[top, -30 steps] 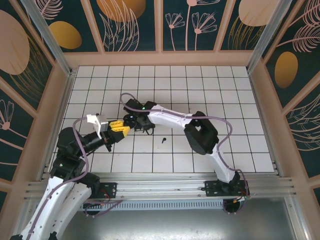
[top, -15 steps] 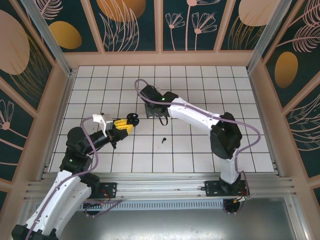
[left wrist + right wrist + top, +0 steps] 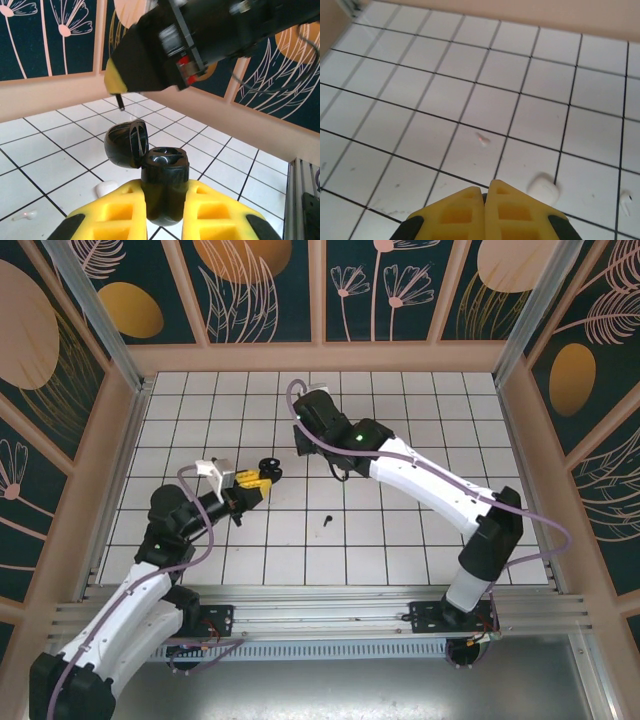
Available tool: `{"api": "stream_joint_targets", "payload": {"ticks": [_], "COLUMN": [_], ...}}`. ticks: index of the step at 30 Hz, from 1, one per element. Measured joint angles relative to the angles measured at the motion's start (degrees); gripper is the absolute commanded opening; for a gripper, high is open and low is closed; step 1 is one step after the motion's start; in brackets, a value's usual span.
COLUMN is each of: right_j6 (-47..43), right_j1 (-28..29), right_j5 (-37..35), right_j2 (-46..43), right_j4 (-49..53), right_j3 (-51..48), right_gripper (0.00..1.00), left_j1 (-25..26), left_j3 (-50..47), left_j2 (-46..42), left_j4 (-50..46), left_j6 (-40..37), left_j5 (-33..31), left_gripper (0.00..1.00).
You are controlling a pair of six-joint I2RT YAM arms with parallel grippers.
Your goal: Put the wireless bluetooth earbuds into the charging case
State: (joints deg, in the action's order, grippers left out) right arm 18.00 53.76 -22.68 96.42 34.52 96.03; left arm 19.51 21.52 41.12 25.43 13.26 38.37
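My left gripper [image 3: 256, 478] [image 3: 165, 192] is shut on the black charging case [image 3: 268, 469] [image 3: 164, 186], held upright. Its lid [image 3: 125, 145] hangs open to the left and two sockets show on top. I cannot tell what is in them. The right gripper [image 3: 334, 468] [image 3: 486, 192] is shut and hangs above and beyond the case, apart from it. In the left wrist view its yellow tip [image 3: 114, 82] has a thin black stem, one earbud [image 3: 120, 102], sticking out below. A second black earbud [image 3: 328, 519] lies loose on the tiles, right of and nearer than the case.
A white lump [image 3: 542, 189] [image 3: 107, 188] and small white bits [image 3: 625, 202] [image 3: 25, 215] lie on the white tiled table [image 3: 400, 540]. Tan walls [image 3: 330, 357] fence the back and sides, and a metal rail [image 3: 330, 605] runs along the near edge.
The right gripper has drawn away from the case, up and toward the back right, still shut. The left gripper has carried the case a little farther out and to the right.
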Motion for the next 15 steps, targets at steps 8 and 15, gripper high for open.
{"api": "stream_joint_targets", "payload": {"ticks": [8,15], "right_j6": [-6.01,-10.27], "right_j1": [4.44,7.37], "right_j5": [-1.66,-1.66], "right_j2": [-4.39,-5.01], "right_j4": [-6.29,-10.16], "right_j3": [-1.36,-2.25], "right_gripper": [0.02,0.02], "left_j1": [0.0,0.0], "left_j3": [0.0,0.0], "left_j2": [5.31,7.08], "left_j4": [6.16,9.64], "left_j6": [2.89,5.77], "left_j5": [-0.13,-0.39], "left_gripper": [0.0,0.0]}}
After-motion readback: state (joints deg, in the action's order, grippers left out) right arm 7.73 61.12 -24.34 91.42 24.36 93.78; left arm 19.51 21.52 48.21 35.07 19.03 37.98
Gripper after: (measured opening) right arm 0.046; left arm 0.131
